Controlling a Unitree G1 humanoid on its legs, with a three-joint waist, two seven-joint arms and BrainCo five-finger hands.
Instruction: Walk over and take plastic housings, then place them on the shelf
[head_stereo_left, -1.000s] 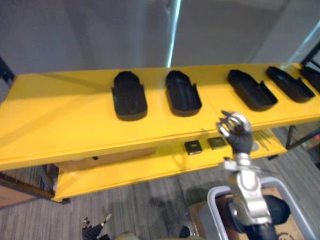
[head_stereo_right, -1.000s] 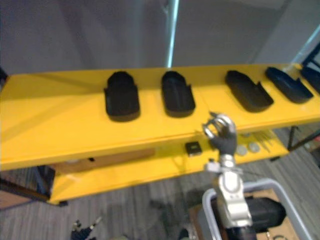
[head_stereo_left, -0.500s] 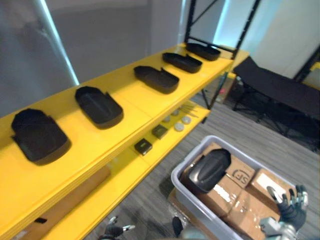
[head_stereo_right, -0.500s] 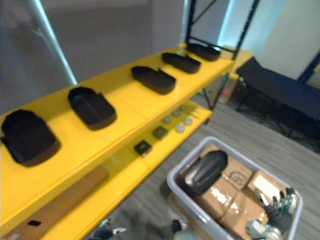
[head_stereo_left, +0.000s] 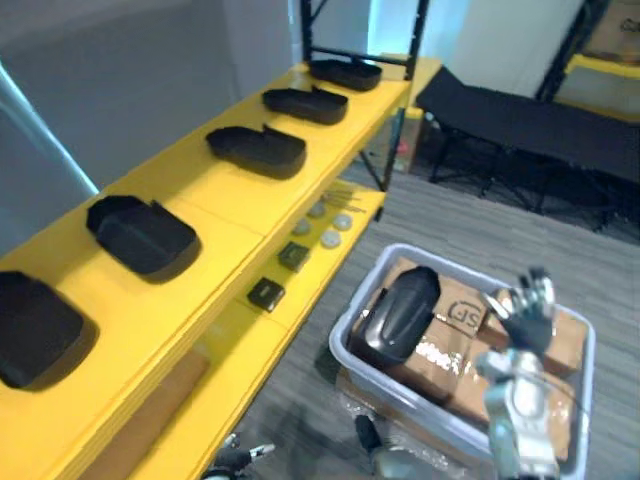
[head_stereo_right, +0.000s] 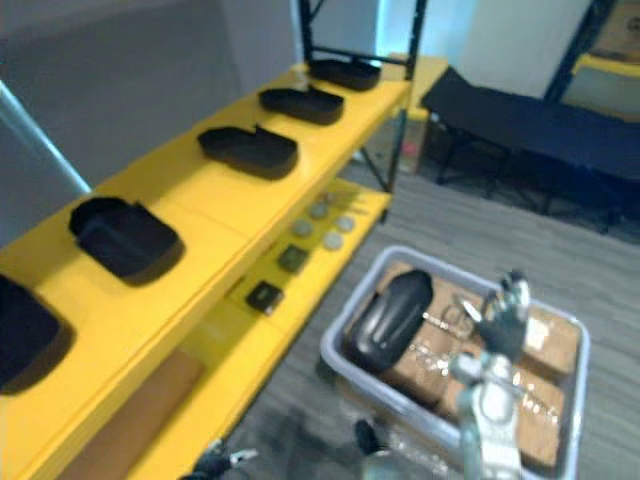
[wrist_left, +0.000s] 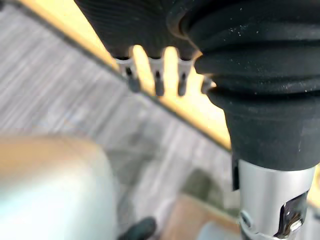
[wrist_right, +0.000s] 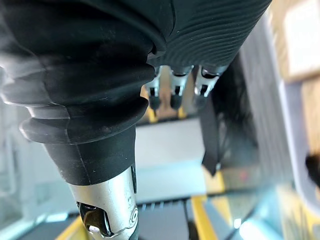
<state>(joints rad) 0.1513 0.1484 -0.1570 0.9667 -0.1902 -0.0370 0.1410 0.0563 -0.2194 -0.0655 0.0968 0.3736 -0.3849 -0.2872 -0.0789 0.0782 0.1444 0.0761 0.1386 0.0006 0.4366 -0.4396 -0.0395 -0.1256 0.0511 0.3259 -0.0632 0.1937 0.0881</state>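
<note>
Several black plastic housings (head_stereo_left: 140, 232) lie in a row along the top of the yellow shelf (head_stereo_left: 215, 205), which runs from near left to far right. One more black housing (head_stereo_left: 400, 312) lies on cardboard boxes (head_stereo_left: 460, 345) inside a grey bin (head_stereo_right: 340, 362) on the floor. My right hand (head_stereo_left: 525, 315) is raised over the boxes, just right of that housing, open and holding nothing. My left hand (head_stereo_left: 235, 460) hangs low near the floor beside the shelf, its fingers (wrist_left: 156, 80) straight.
The lower shelf board (head_stereo_left: 240, 345) carries two small dark blocks (head_stereo_left: 266, 293) and a few round discs (head_stereo_left: 325, 225). A black cot (head_stereo_left: 520, 110) stands beyond the bin at the far right. Black rack posts (head_stereo_left: 410, 40) rise at the shelf's far end.
The camera has swung right, bringing the bin closer to the middle of the picture. My right hand has moved from the lower right corner to above the boxes.
</note>
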